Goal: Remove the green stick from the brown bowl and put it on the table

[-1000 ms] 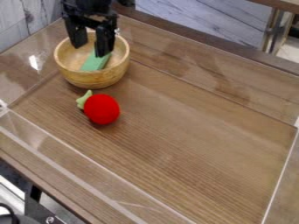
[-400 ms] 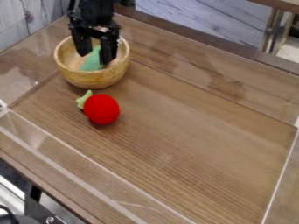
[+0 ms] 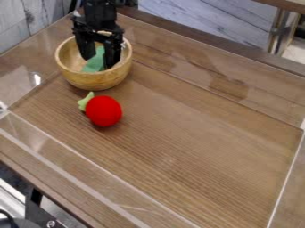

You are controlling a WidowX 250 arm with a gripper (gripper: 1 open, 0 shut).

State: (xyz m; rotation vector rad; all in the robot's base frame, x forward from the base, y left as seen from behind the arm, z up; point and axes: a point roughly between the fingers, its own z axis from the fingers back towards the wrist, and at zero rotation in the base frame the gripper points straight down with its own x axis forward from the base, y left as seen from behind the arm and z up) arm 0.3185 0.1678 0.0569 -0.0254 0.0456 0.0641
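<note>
The brown bowl [image 3: 74,78] stands at the far left of the table [image 3: 191,134]. Inside it lies the green stick [image 3: 93,64], light green and partly hidden by the fingers. My black gripper [image 3: 95,55] points straight down into the bowl, open, with one finger on each side of the stick. I cannot tell whether the fingers touch the stick.
A red strawberry-like toy [image 3: 103,110] with a green top lies on the table just in front of the bowl. Clear acrylic walls [image 3: 71,174] edge the tabletop, and the left wall runs close behind the bowl.
The gripper has sunk deeper into the bowl and shifted slightly right, its open fingers now straddling the green stick. The bowl and the red toy have not moved.
</note>
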